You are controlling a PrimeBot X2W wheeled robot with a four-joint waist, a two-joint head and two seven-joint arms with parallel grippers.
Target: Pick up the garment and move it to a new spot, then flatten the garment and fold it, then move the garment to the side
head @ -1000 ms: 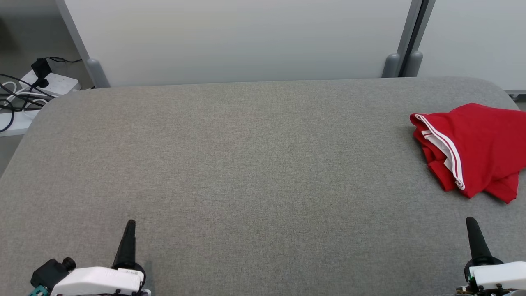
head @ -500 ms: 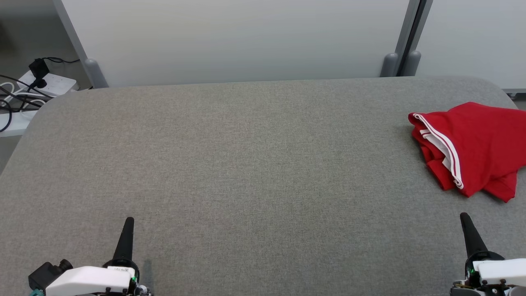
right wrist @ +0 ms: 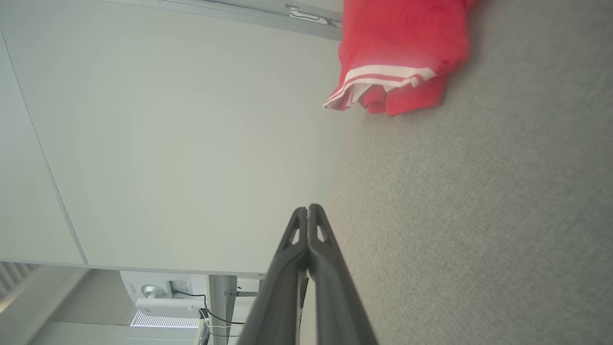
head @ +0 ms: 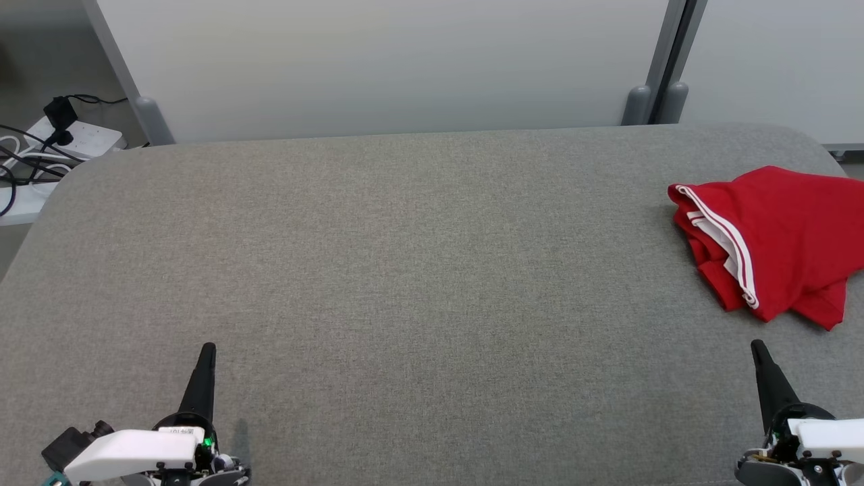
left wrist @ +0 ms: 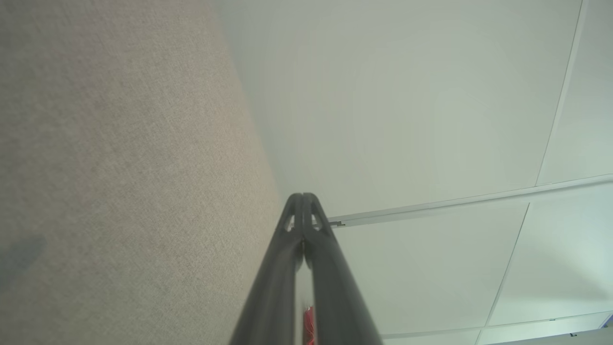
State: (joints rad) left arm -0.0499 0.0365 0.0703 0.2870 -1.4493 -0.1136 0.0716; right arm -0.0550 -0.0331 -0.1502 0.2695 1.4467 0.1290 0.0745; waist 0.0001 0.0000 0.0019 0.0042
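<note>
Far left, past the rounded corner of the table (head: 432,270): a white power strip (head: 84,138) on the floor, tangled with black and white cables (head: 20,169). Along the far edge, smooth pale partition panels (head: 405,67) on grey posts (head: 147,116), walling off the back. Across the middle, a flat spread of grey woven upholstery, fine-grained and matte.

Lower left, at the near edge: the left gripper (head: 207,348), white casing, long dark fingers tapering to a single point, pressed together with no gap and holding nothing. Lower right: the right gripper (head: 755,344), the same tapered shape, fingers likewise closed tight and empty, pointing up the table.

Beyond those tips, at the table's right edge: the garment (head: 776,229), bright red soft knit with a white-striped hem, folded into a slightly untidy bundle, partly cut off by the frame, apart from both pairs of fingers. From the right wrist, folded red layers tucked under the striped band, resting on the grey weave.
</note>
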